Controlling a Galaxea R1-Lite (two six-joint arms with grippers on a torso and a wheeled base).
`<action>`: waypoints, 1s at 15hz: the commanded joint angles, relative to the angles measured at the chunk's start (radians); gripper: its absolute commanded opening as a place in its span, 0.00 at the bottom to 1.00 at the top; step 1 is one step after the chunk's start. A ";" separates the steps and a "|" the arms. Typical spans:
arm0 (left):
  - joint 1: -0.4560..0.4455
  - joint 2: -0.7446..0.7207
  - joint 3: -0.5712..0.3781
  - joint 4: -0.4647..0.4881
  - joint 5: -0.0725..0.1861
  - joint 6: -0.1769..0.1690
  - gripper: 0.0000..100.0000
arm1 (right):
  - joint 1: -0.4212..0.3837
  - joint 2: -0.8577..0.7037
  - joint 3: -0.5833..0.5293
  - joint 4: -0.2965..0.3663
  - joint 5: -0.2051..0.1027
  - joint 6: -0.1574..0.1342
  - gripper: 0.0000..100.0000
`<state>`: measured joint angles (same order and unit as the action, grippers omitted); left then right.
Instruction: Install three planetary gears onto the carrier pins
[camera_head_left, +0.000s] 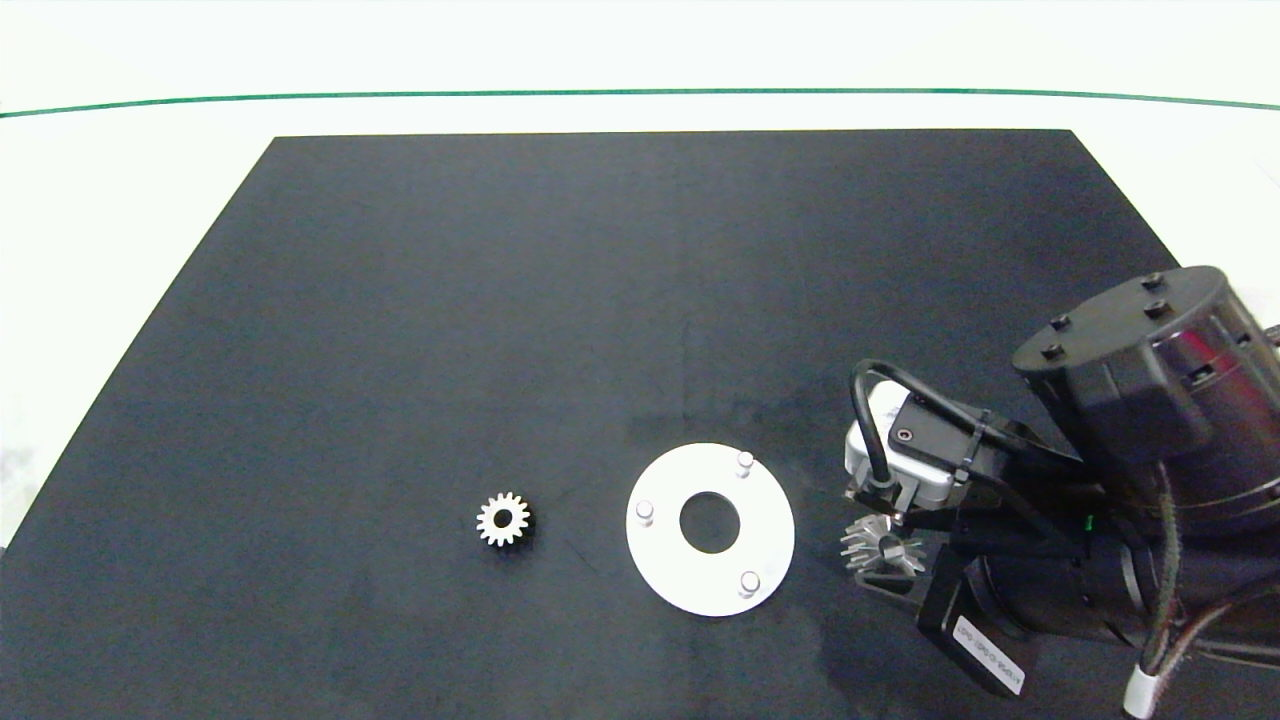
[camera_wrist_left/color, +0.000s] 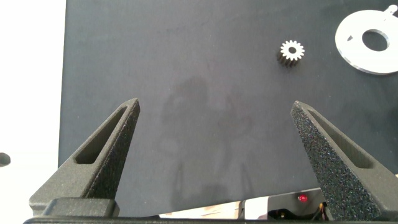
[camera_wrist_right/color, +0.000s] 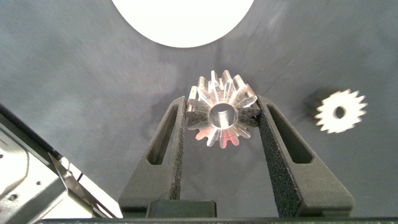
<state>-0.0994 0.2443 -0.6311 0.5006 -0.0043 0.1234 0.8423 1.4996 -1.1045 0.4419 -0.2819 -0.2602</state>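
One small silver toothed metal gear (camera_wrist_right/color: 222, 116) sits clamped between the right gripper's (camera_head_left: 885, 535) fingers, just beside the flat white disc (camera_head_left: 770, 520) with three bare pins; left fingers spread apart.

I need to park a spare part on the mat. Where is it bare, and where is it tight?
Bare: the mat's whole far half, beyond the disc, and its left side past the loose gear. Tight: right of the disc, where the right gripper holds a gear close to its rim.
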 joint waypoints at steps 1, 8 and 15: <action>0.001 0.000 -0.001 0.003 0.000 0.001 1.00 | 0.049 0.036 -0.051 0.011 -0.023 -0.002 0.19; 0.000 0.000 -0.001 0.001 0.000 0.001 1.00 | 0.086 0.133 -0.055 0.000 -0.026 0.006 0.19; 0.000 0.000 -0.007 -0.001 0.000 0.001 1.00 | 0.113 0.179 -0.101 -0.003 -0.026 0.009 0.19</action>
<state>-0.0996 0.2443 -0.6355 0.4968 -0.0047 0.1236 0.9523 1.6660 -1.1983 0.4357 -0.3064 -0.2500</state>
